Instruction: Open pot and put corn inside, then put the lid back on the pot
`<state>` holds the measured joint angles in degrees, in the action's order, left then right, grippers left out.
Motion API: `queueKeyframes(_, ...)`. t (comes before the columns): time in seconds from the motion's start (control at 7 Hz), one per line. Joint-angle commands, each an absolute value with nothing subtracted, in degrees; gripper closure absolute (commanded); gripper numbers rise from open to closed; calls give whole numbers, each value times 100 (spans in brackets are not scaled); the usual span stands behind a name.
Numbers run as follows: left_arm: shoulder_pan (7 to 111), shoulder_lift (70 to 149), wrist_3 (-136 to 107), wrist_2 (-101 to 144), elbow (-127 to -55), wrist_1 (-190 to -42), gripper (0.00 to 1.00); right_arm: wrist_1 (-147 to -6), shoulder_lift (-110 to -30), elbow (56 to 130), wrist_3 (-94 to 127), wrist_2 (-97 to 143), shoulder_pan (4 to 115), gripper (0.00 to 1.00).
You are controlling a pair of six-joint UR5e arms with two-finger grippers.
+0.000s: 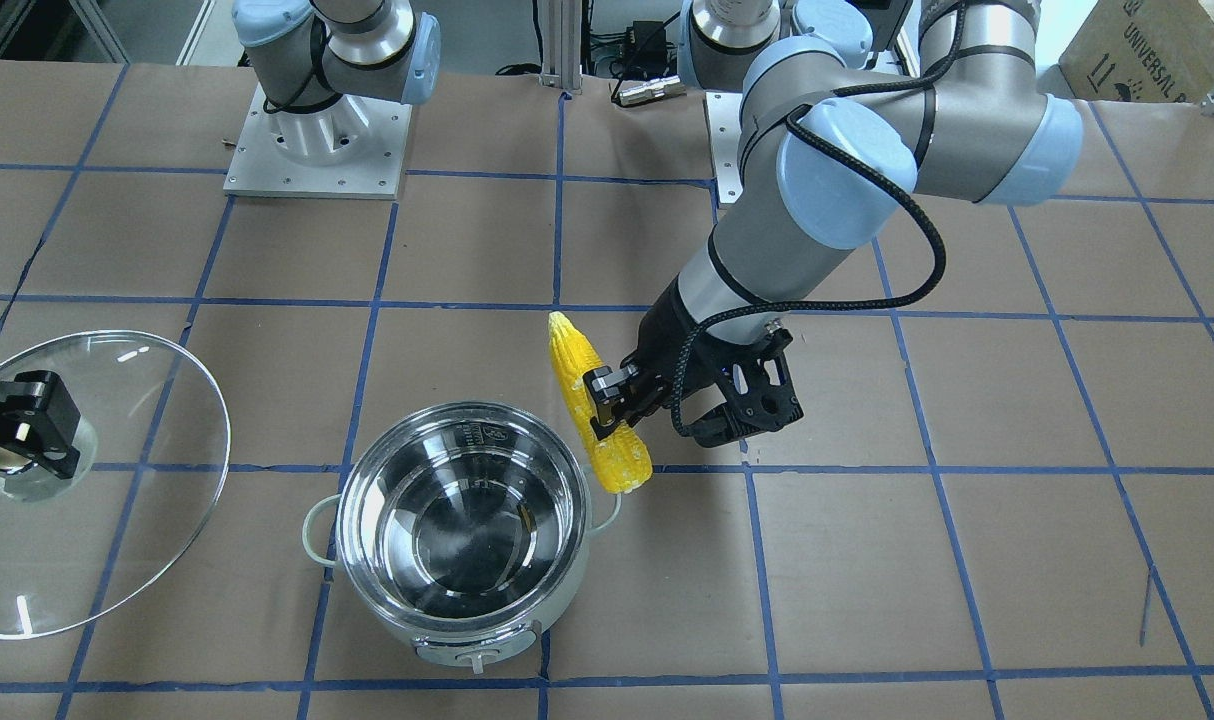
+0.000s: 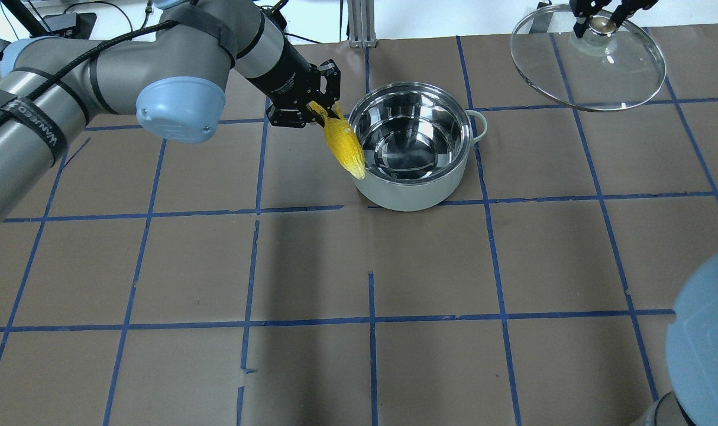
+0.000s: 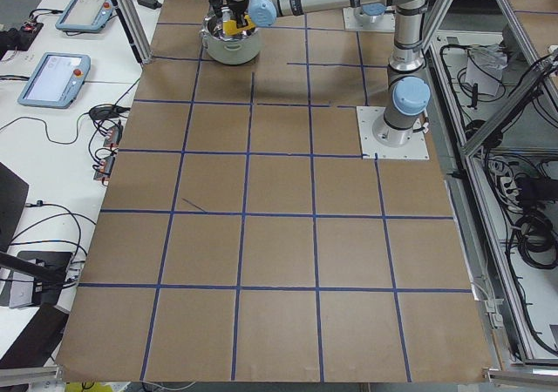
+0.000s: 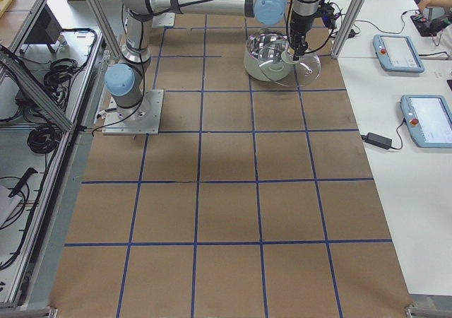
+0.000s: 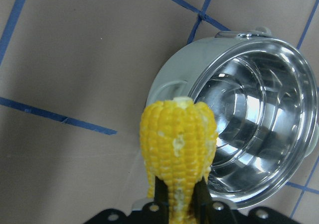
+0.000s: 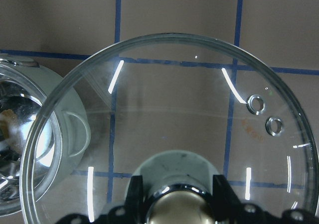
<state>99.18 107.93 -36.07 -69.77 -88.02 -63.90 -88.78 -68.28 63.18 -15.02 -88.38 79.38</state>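
The pale mint-white pot [image 1: 464, 620] [image 2: 415, 192] stands open, its steel inside empty. My left gripper [image 1: 607, 405] [image 2: 317, 112] is shut on the yellow corn [image 1: 597, 405] [image 2: 343, 144] [image 5: 178, 149] and holds it in the air, slanted, beside and just over the pot's rim; the pot [image 5: 249, 119] shows beyond it in the left wrist view. My right gripper [image 1: 12, 440] [image 2: 598, 18] is shut on the knob of the clear glass lid [image 1: 167, 400] [image 2: 589, 77] [image 6: 199, 109] and holds it about level above the table, well to the side of the pot [image 6: 45, 134].
The table is brown paper with a blue tape grid. The arm bases [image 1: 317, 130] stand at the robot's side. Tablets and cables [image 3: 57, 74] lie on the side benches beyond the table's edge.
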Motion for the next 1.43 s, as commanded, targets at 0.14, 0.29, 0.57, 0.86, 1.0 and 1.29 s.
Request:
queueKeyframes(0.14, 10467, 11476, -4173, -7364, -8019, -6310, 94, -8877, -6829, 6302, -1494, -8833, 7945, 76)
queueKeyframes(0.29, 10607, 11705, -4305, -7539, -7763, -6337, 93, -8868, -6829, 6310, -1494, -8833, 7954, 76)
queueKeyframes(0.57, 10775, 11917, -4368, -7725, -7769, -6284, 35, -8868, -6838, 6319, -1477, -8816, 7954, 76)
queueKeyframes(0.86, 10784, 11962, -4535, -7717, -7726, -6284, 0, -8868, -6908, 6354, -1476, -8815, 7963, 76)
queueKeyframes(1.0, 10784, 11866, -4448, -7725, -7691, -6284, 2, -8868, -6908, 6354, -1477, -8815, 7963, 76)
queueKeyframes(1.29, 10662, 11655, -3628, -7726, -7725, -6380, 2, -8868, -6917, 6337, -1450, -8815, 7989, 76)
